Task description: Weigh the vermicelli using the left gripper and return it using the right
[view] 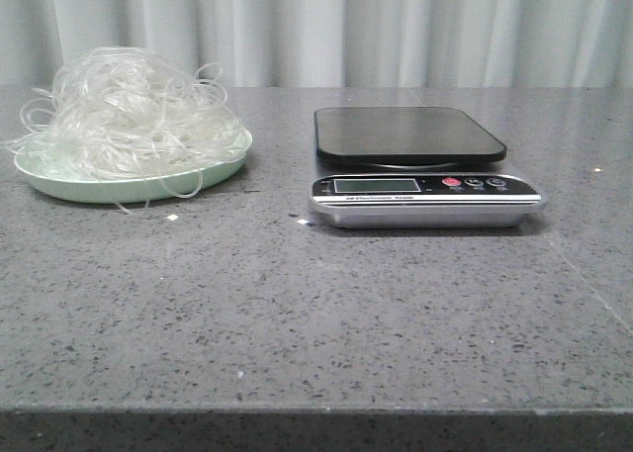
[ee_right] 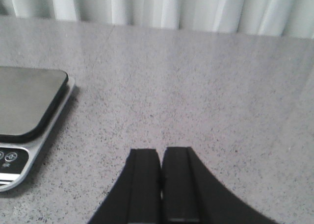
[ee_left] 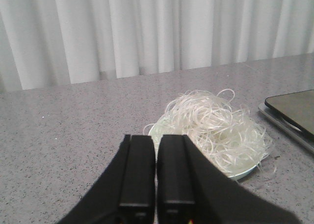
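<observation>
the vermicelli [view: 127,108] sits heaped on a pale green plate [view: 59,183] at the far left of the grey speckled table [view: 297,304]. the mound is wider than it is tall, its long axis running left to right across the plate, and it has no clear pointing end: it is a rounded tangle of loops. a few loose strands hang over the plate's front rim and touch the table, and others stick out to the left. a small pale crumb [view: 172,217] lies on the table just in front of the plate.

to the right of the plate, well apart from it, stands a kitchen scale [view: 425,190] with a dark platform [view: 407,134] on top and a display and buttons along its front edge, facing the camera. nothing rests on the platform. pale curtains [view: 396,27] hang behind the table.

neither arm shows in the front view. in the left wrist view the left gripper [ee_left: 156,150] is held low and roughly level, aimed across the table toward the vermicelli [ee_left: 216,128], with the noodles just beyond the fingertips and a little off to one side; its fingers [ee_left: 137,167] are closed together with only a thin seam between them, holding nothing. in the right wrist view the right gripper [ee_right: 162,158] is also low and level over bare table, the scale [ee_right: 29,116] off to its side; its fingers [ee_right: 144,185] are likewise pressed together and empty.
</observation>
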Robot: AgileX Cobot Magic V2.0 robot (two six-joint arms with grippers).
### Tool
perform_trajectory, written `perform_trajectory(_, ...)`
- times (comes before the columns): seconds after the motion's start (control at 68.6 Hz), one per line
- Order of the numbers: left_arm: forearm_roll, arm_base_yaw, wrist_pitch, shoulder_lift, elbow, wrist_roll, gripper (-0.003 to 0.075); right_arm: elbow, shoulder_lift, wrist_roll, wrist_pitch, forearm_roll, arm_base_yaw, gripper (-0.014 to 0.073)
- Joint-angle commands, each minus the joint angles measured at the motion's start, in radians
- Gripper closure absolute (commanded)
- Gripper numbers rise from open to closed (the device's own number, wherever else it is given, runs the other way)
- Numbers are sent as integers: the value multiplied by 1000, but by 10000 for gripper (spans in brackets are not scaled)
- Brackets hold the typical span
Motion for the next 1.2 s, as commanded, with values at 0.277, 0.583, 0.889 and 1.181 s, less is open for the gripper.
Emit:
perform_trajectory(0.277, 0, 4, -85, 11, -27, -7, 584, -7, -114, -4, -104, -4, -4, 442)
perform_trajectory(0.583, 0, 4, -85, 11, -27, -7, 584, -7, -114, -4, -87, -4, -4, 442)
perform_trajectory(0.889, 0, 4, -85, 11, -27, -7, 584, -7, -114, -4, -87, -4, -4, 442)
perform_trajectory(1.181, -23, 4, -91, 11, -6, -7, 584, -7, -114, -4, -87, -4, -4, 442)
